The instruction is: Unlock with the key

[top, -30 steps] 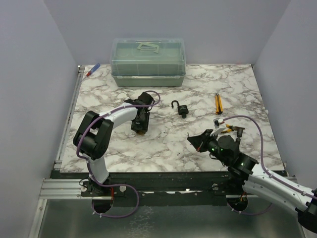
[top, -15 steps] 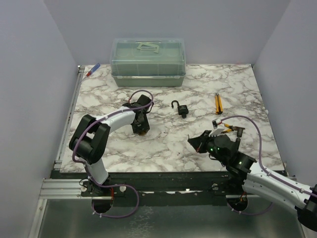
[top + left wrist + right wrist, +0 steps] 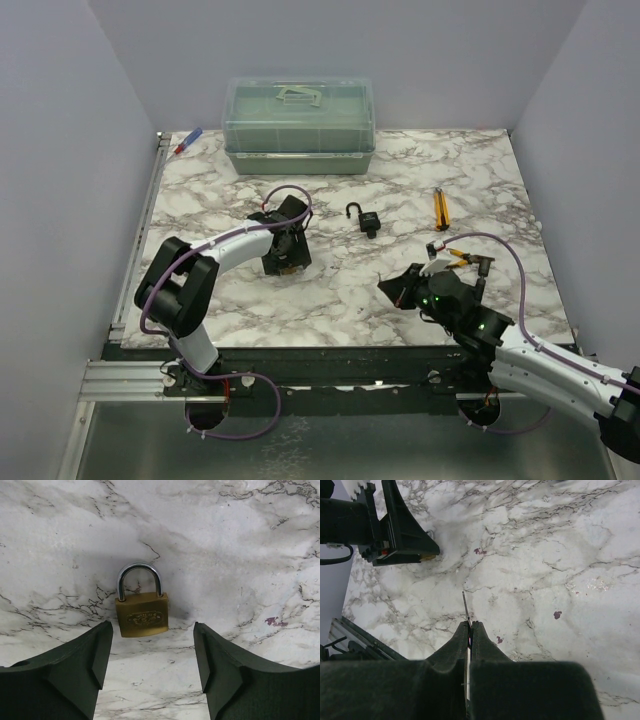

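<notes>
A small brass padlock (image 3: 142,615) with a shut silver shackle lies flat on the marble. My left gripper (image 3: 151,631) is open just above it, with the fingers (image 3: 80,665) straddling the space right below the lock body and not touching it. In the top view the left gripper (image 3: 283,256) covers this padlock. My right gripper (image 3: 470,625) is shut on the key, whose thin dark shaft (image 3: 465,605) sticks out past the fingertips; its head is hidden between the pads. The right gripper (image 3: 393,288) hovers right of the left one. A black padlock (image 3: 368,221) with its shackle open lies behind.
A translucent green lidded box (image 3: 299,125) stands at the back. A yellow tool (image 3: 440,208) and small bits (image 3: 447,246) lie on the right. A blue and red pen (image 3: 187,142) lies at the back left corner. The left gripper also shows in the right wrist view (image 3: 402,540).
My left arm's elbow has swung left and its gripper has turned and settled slightly nearer over the brass padlock. The right arm has barely moved.
</notes>
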